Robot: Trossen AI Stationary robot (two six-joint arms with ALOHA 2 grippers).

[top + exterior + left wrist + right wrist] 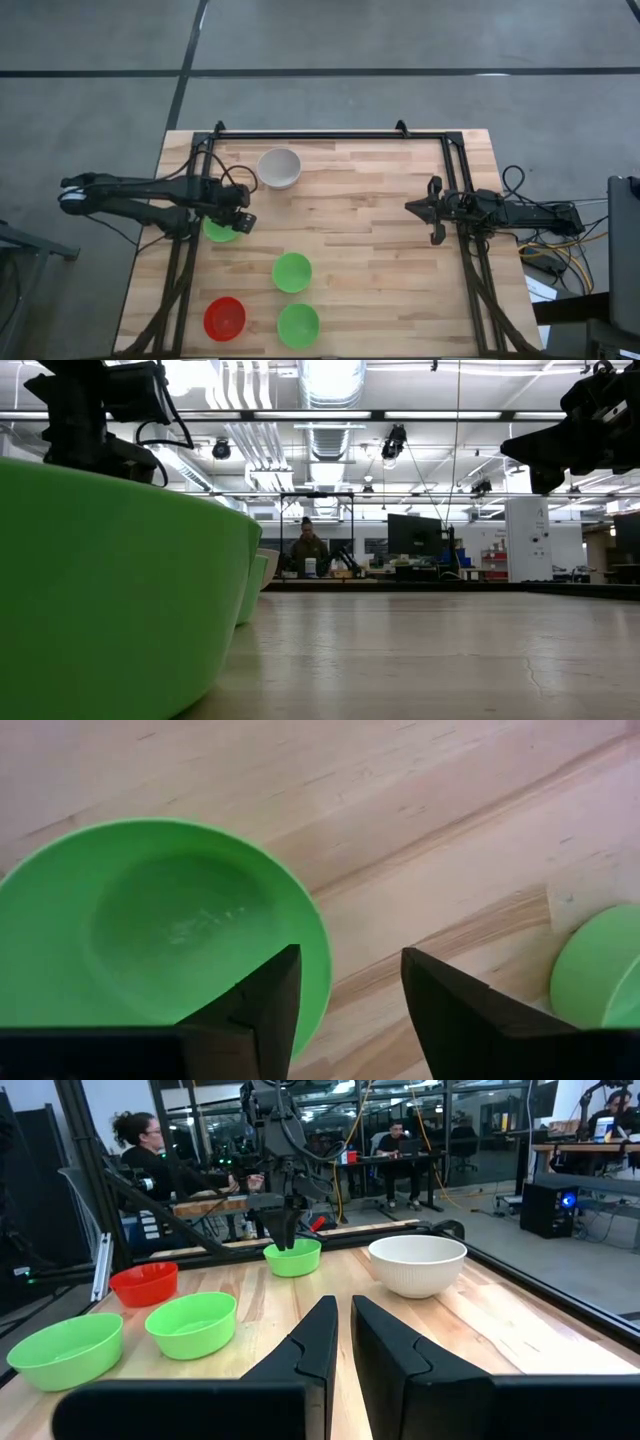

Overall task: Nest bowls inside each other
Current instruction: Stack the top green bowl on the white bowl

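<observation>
My left gripper (238, 220) (350, 995) hangs open, pointing steeply down over a green bowl (218, 231) (150, 930) that stands upright on its base at the table's left. One finger is above the bowl's inside, the other outside its rim; neither visibly touches it. The right wrist view shows this gripper (285, 1230) just above that bowl (293, 1258). A white-grey bowl (280, 168) stands farther back. Two more green bowls (292, 272) (298, 325) and a red bowl (224, 318) stand near the front. My right gripper (432, 212) (343, 1342) waits level at the right, shut.
A black metal frame (330, 135) runs along the table's far edge and down both sides. The nearest green bowl (110, 580) fills the low view's left. Bare wood (380, 260) lies between the bowls and my right arm. People sit at desks (150, 1155) beyond the table.
</observation>
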